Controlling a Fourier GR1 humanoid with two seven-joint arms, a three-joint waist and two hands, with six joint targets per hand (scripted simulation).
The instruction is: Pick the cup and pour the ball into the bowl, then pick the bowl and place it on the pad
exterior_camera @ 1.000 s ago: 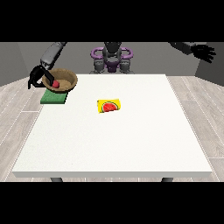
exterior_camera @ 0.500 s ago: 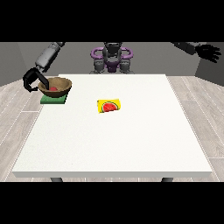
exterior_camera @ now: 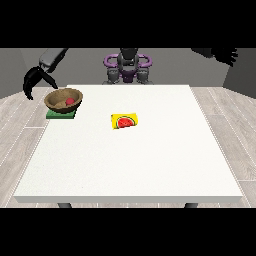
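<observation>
A brown wooden bowl (exterior_camera: 63, 98) rests on the green pad (exterior_camera: 61, 114) near the table's far left corner. A red ball (exterior_camera: 70, 101) lies inside it. A yellow object with a watermelon picture (exterior_camera: 125, 121) lies flat near the table's middle. The hand at the view's left (exterior_camera: 31, 83) hangs beyond the table's left edge, a little left of the bowl and apart from it, fingers drooping and holding nothing. The hand at the view's right (exterior_camera: 226, 53) is raised high past the far right corner, its fingers spread.
The white table (exterior_camera: 130, 165) stretches toward the camera. The robot's torso (exterior_camera: 127, 67) stands behind the far edge. Wooden floor surrounds the table.
The hand at the view's left has let go of the bowl and drawn back to the left and upward. The bowl stays on the pad. The other hand has barely moved.
</observation>
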